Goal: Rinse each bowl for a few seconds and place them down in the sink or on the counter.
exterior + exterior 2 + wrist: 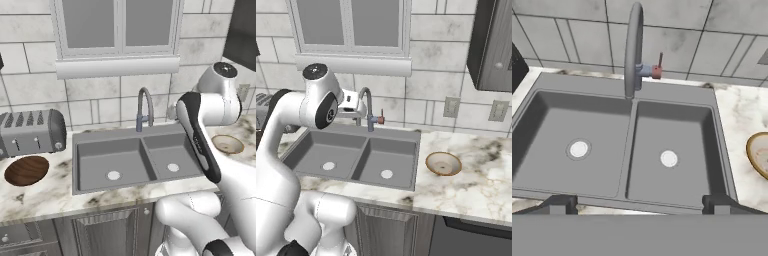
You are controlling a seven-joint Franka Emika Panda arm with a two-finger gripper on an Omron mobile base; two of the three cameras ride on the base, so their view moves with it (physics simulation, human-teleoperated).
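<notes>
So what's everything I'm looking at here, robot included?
sink: one, grey, two basins, set in the counter under the window
tap: one, grey gooseneck, behind the sink's divider
counter: one, veined white marble, around the sink
wooden bowl: one, dark brown, counter left of the sink
tan bowl: one, pale, counter right of the sink
toaster: one, grey, behind the wooden bowl
window: one, grey-framed, above the tap
arm: one, white
claw: one, dark tips, open, empty, above the sink's front edge

You've got both sink (629, 150) basins wide open to drop into; just the tap (633, 47) arching over the divider at the back gets in your way.
</notes>
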